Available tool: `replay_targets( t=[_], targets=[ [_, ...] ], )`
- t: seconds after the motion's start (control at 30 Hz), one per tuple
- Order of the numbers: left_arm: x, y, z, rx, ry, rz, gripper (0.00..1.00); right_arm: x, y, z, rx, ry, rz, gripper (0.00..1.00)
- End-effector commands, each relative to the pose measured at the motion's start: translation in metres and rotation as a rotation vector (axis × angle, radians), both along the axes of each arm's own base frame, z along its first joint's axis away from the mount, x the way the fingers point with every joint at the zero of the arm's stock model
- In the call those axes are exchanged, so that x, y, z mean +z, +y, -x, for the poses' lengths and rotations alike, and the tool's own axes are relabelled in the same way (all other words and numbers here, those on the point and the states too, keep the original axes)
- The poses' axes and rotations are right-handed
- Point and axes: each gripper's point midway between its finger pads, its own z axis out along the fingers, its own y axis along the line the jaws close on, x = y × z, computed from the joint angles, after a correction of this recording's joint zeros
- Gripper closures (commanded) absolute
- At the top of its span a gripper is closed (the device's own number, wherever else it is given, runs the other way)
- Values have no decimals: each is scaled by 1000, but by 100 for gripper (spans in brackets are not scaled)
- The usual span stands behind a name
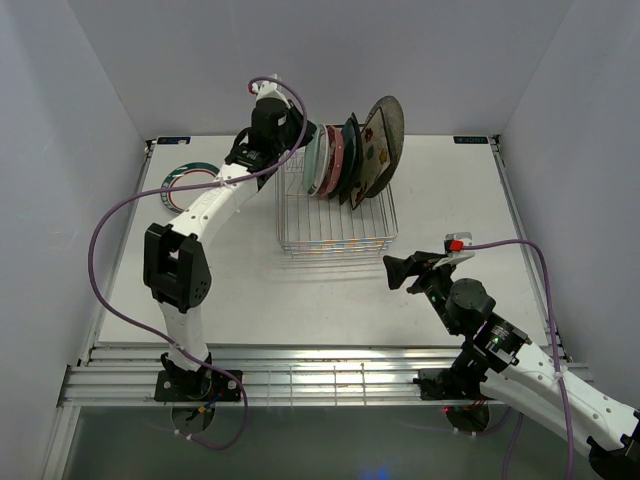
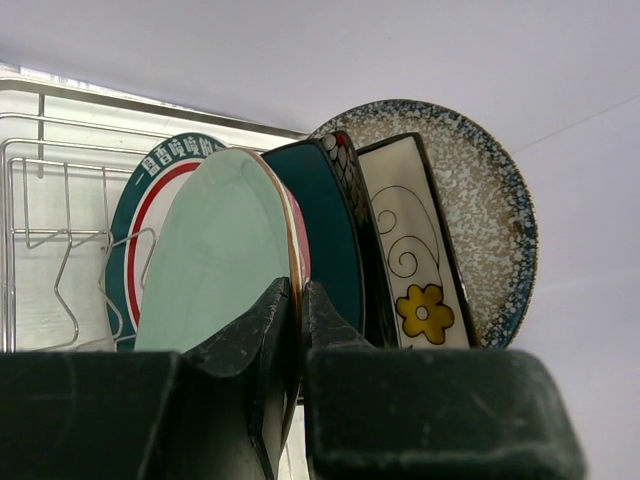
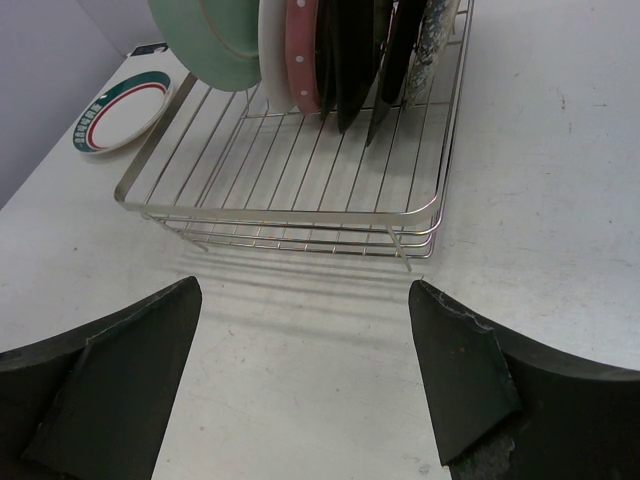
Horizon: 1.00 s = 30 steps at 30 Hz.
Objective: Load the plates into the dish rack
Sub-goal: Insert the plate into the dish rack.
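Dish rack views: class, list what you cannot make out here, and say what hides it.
1. Left wrist: mint plate, lower rim behind the left gripper.
2. Left wrist: pink plate, almost wholly behind the mint plate.
3. Right wrist: plates, tops cut off by the upper edge.
4. Top: white plate, rim lettering too small to read.

A robotics test cell. Plain pale walls [image 1: 60, 80] box in a white table [image 1: 450, 200]. Aluminium mounting rails [image 1: 330, 375] cross the frame's bottom.
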Motion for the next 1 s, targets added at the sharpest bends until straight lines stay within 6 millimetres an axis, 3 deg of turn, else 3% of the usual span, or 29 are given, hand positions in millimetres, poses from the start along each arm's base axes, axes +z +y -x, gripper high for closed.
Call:
replay_targets(
  t=[0.0, 0.43, 0.97],
  targets=[
    [79, 1, -3, 5, -175, 106, 100, 10, 1, -2, -4, -29, -28, 10],
    [50, -5, -33, 17, -119, 78, 100, 3, 0, -3, -11, -20, -19, 10],
    [25, 19, -57, 60, -71, 79, 100, -1, 2, -5, -13, -14, -5, 10]
  ],
)
